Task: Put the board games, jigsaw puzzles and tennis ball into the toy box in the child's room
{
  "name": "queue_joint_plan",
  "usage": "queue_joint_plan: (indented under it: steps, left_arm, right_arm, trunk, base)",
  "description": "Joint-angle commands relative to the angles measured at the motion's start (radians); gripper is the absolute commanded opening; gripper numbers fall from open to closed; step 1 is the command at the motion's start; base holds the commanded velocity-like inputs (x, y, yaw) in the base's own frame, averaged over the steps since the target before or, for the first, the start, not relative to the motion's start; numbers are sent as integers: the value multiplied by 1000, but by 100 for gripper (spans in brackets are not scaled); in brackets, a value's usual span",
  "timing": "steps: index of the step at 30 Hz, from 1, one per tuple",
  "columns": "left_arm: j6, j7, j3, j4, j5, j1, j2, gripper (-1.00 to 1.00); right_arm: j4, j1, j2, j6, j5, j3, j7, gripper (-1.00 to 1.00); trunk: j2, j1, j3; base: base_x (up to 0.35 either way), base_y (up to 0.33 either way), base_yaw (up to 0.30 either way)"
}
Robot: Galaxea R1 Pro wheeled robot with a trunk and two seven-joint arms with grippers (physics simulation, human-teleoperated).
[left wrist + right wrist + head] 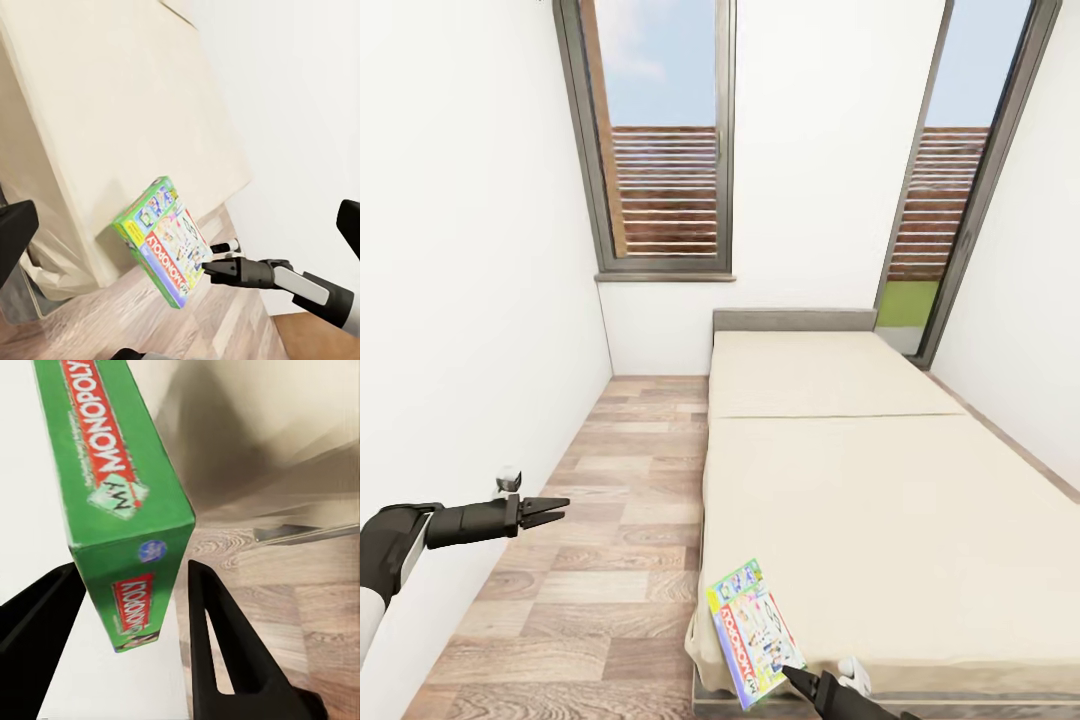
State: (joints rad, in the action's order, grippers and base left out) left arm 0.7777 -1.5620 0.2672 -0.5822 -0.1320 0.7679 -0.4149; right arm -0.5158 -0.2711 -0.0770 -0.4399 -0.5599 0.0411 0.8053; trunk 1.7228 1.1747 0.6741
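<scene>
White walls and two tall windows (665,140) frame a narrow room where a cream bed (880,480) runs along the wood-plank floor (610,560). At the bed's near corner, the right gripper (792,676) clamps its jaws on the green edge of the Monopoly box (753,632), which sits tilted between them. Out over the floor, the left gripper (555,508) hovers with its jaws wide open, holding nothing.
</scene>
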Motion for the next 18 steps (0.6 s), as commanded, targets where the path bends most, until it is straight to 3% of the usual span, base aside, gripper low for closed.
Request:
queue_joint_plan:
  steps: [1,11,18]
  left_arm:
    - [11,-8,4,-1,-11,1,1,100]
    - [11,-7,4,-1,-11,1,1,100]
    - [11,-6,4,-1,-11,1,1,100]
  right_arm:
    - [0,0,0,-6,-3,2,4,-100]
    - [0,0,-7,-6,-13,9,15,-100]
    - [-6,0,-7,-8,-18,13,69,-100]
  trunk:
    - [-7,-4,-2]
    - [-77,-42,-34]
    - [-126,-69,-56]
  base:
    - [0,0,0]
    - [0,0,0]
    - [0,0,0]
